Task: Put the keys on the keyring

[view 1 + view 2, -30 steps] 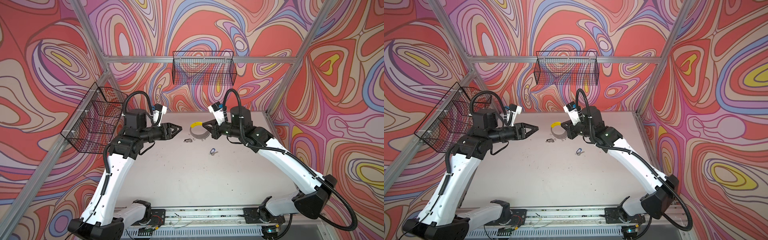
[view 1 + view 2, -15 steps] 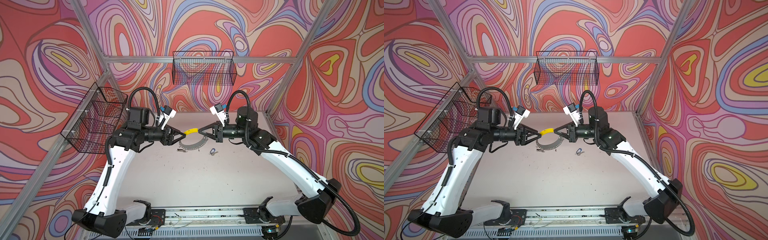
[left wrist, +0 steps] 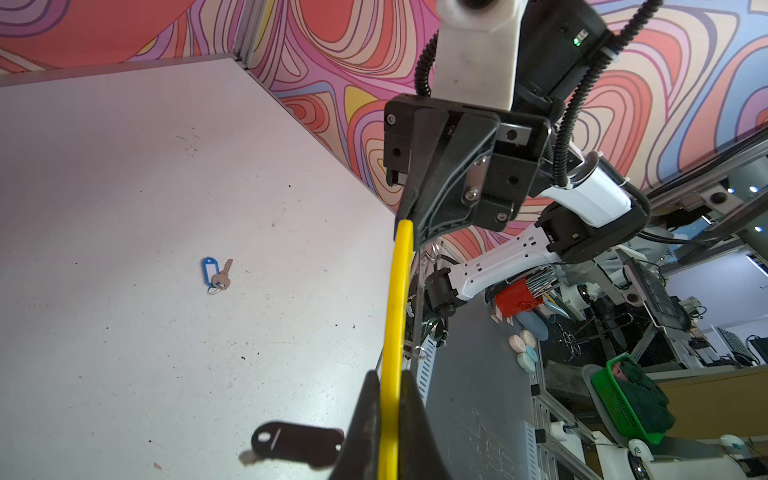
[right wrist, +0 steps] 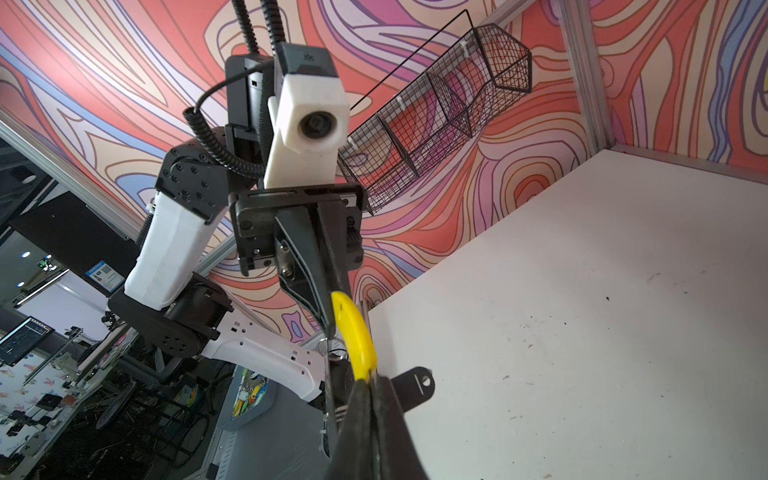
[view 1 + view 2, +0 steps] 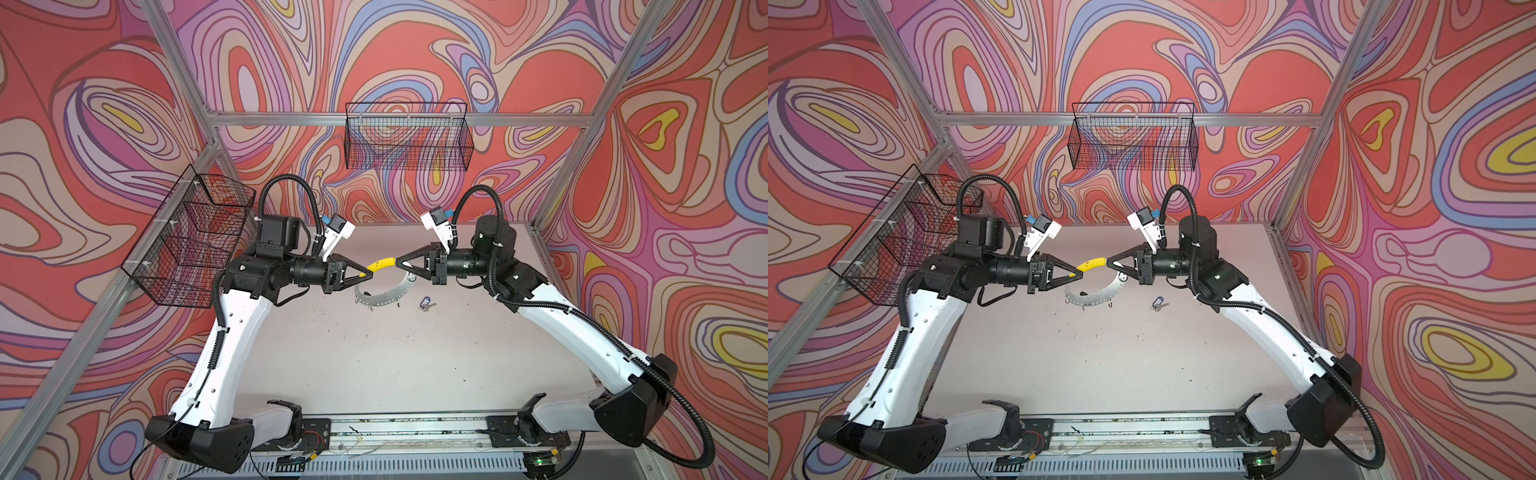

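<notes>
Keyring (image 5: 384, 296), threading stage: my left gripper (image 5: 365, 274) and right gripper (image 5: 398, 261) each pinch its yellow segment (image 5: 382, 264); next, I judge, open it for the blue-tagged key (image 5: 424, 302).

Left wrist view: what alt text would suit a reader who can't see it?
Two black pincers, the left pincer nearest and the right pincer beyond, grip the keyring by the ends of its yellow segment, above a white table. A blue-tagged key lies on the table; a blurred black tag shows nearby.
</notes>
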Controlling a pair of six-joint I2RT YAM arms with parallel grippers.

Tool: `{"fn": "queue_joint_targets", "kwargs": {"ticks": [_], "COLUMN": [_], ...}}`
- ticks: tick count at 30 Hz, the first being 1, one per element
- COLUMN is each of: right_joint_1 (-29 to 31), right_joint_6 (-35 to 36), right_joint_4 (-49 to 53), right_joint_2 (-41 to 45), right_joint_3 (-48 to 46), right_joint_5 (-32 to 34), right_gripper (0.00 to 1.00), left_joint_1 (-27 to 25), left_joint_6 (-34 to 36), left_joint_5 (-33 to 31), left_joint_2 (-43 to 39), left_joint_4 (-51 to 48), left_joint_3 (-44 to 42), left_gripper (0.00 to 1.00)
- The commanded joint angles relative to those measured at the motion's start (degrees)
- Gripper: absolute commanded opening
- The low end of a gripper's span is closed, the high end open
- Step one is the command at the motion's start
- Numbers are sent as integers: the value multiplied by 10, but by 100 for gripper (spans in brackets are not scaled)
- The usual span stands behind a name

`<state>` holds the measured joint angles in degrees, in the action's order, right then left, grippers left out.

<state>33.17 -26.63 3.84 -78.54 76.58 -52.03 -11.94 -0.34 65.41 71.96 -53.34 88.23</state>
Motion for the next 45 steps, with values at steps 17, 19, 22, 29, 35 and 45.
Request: {"fn": "queue_joint_targets", "kwargs": {"ticks": [17,19,22,29,35,45], "right_joint_1": [1,1,1,1,-2,-36], "right_joint_6": [163,176,192,220,229,220], "right_joint_4": [290,318,340,363,389,369], "right_joint_2": [-10,-11,-9,25,45,75], "right_joint_3": [143,154,146,111,104,74], "right_joint_5": [192,210,221,260,325,286], "right_gripper": [68,68,66,58,50,49], "left_joint_1": [-10,-16,-20,-23,-42,-51], "left_joint_6": [1,7,9,24,53,95], "left_joint_5": [-94,-102,-87,-75,-100,-116], "left_joint_2": [-46,-46,-46,-41,-41,-40], "left_joint_4": [65,70,81,68,48,52], "left_joint_3": [-35,-36,-36,-37,-42,-77], "left_gripper": [0,0,0,0,0,0]}}
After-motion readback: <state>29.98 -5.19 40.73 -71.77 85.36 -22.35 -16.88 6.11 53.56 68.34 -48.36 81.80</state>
